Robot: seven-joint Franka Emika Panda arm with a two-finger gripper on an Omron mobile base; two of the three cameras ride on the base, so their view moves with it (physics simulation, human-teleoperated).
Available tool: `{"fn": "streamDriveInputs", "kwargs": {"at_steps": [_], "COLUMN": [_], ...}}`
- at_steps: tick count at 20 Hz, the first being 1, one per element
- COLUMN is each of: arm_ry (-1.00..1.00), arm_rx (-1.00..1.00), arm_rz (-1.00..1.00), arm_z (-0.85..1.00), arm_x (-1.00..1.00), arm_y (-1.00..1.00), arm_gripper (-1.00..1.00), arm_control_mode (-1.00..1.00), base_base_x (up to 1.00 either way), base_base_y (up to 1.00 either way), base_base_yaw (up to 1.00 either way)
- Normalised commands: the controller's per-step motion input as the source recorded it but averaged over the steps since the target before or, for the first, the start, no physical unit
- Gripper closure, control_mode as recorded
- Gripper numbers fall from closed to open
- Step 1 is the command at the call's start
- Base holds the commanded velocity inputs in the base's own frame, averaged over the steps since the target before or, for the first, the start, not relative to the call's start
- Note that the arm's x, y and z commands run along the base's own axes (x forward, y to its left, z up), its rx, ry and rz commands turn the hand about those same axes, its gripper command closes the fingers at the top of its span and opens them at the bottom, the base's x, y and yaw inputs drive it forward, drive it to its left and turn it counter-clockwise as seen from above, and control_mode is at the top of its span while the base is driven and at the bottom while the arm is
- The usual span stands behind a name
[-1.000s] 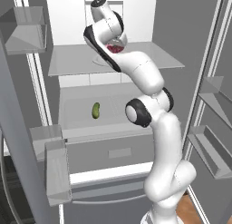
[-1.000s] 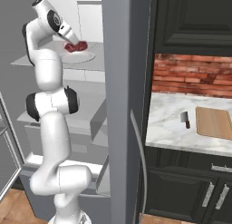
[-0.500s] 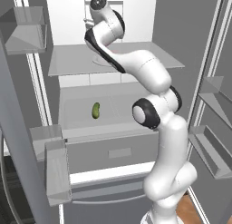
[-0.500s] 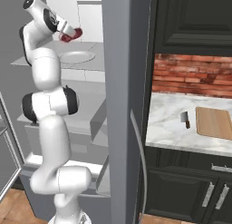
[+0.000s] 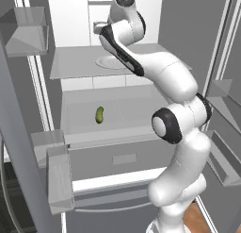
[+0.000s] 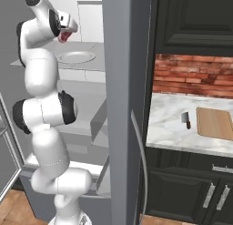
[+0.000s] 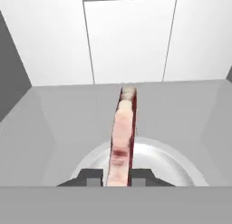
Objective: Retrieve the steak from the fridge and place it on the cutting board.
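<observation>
My gripper (image 7: 118, 177) is shut on the steak (image 7: 121, 137), a red slab with pale fat that stands edge-on between the two fingertips. In the right base view the steak (image 6: 65, 36) hangs from the gripper (image 6: 68, 32) above the fridge's upper shelf (image 6: 50, 53), clear of the round white plate (image 6: 76, 57) below it. The fridge (image 5: 75, 67) stands open with pale grey shelves. The tan cutting board (image 6: 218, 123) lies on the marble counter to the right, outside the fridge.
A green pickle (image 5: 100, 115) lies on the lower shelf. A cleaver (image 6: 185, 120) rests just left of the board. The open fridge door's edge (image 6: 125, 105) stands between arm and counter. Door bins (image 5: 54, 166) jut out at the left.
The hand has risen and drawn back from the plate, lifting the steak off it. The jaws have closed tighter on the meat.
</observation>
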Motion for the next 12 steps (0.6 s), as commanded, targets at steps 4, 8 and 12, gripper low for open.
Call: {"fn": "streamDriveInputs", "kwargs": {"at_steps": [4,8,12], "arm_ry": [0.0,0.0,0.03], "arm_rx": [-0.27,-0.25,-0.01], "arm_rz": [0.31,0.24,-0.03], "arm_z": [0.01,0.03,0.02], "arm_x": [-0.99,-1.0,-0.78], "arm_y": [-0.21,-0.18,-0.36], "arm_gripper": [1.0,1.0,1.0], "arm_control_mode": [-1.0,-1.0,-1.0], "base_base_x": [0.0,0.0,0.0], "base_base_y": [0.0,0.0,0.0], "base_base_yaw": [0.0,0.0,0.0]}}
